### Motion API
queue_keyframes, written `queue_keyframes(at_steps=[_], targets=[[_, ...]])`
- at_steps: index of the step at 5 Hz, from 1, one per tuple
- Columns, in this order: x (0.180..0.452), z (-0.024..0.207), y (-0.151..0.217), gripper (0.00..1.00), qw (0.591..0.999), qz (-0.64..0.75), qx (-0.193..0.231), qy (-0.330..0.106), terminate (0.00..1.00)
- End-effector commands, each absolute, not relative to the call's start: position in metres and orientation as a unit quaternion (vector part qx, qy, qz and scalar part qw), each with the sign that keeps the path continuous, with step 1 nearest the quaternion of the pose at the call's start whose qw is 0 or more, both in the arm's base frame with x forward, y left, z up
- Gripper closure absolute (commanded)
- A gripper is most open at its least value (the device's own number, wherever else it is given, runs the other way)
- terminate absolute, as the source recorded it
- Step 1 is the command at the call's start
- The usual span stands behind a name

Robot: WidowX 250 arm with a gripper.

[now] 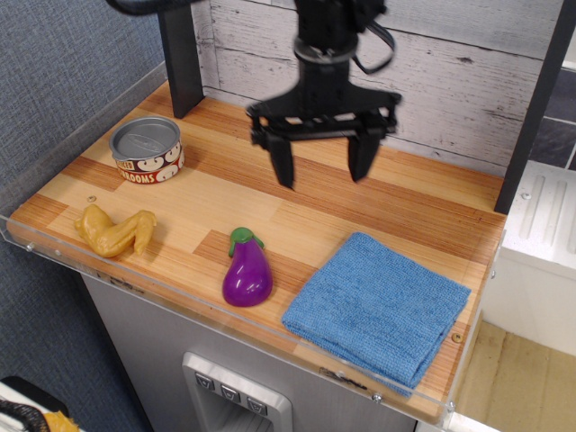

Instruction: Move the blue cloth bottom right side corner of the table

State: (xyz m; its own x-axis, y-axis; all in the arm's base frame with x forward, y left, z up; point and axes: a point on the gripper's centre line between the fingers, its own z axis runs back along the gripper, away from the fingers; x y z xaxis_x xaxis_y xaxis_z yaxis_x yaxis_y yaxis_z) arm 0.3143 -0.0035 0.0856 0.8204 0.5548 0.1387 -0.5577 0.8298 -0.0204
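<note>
The blue cloth (378,306) lies flat and folded at the front right corner of the wooden table (270,193), its near edge by the clear plastic rim. My gripper (321,171) hangs open and empty above the middle of the table, behind and to the left of the cloth, well clear of it. Its two black fingers (283,162) point down and stand wide apart.
A purple eggplant toy (247,272) lies just left of the cloth. A yellow chicken-leg toy (113,230) sits at the front left. A tin can (147,150) stands at the back left. A dark post (178,54) rises at the back left, a white plank wall behind.
</note>
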Motion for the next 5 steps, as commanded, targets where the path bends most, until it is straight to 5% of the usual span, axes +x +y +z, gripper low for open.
queue_keyframes(at_steps=[1, 3, 4, 5], targets=[[0.358, 0.103, 0.060, 0.00, 0.955, 0.273, 0.079, -0.086, 0.00], [0.364, 0.105, 0.118, 0.00, 0.949, 0.289, 0.090, -0.093, 0.00], [0.364, 0.105, 0.118, 0.00, 0.949, 0.289, 0.090, -0.093, 0.00], [0.364, 0.105, 0.118, 0.00, 0.949, 0.289, 0.090, -0.093, 1.00]])
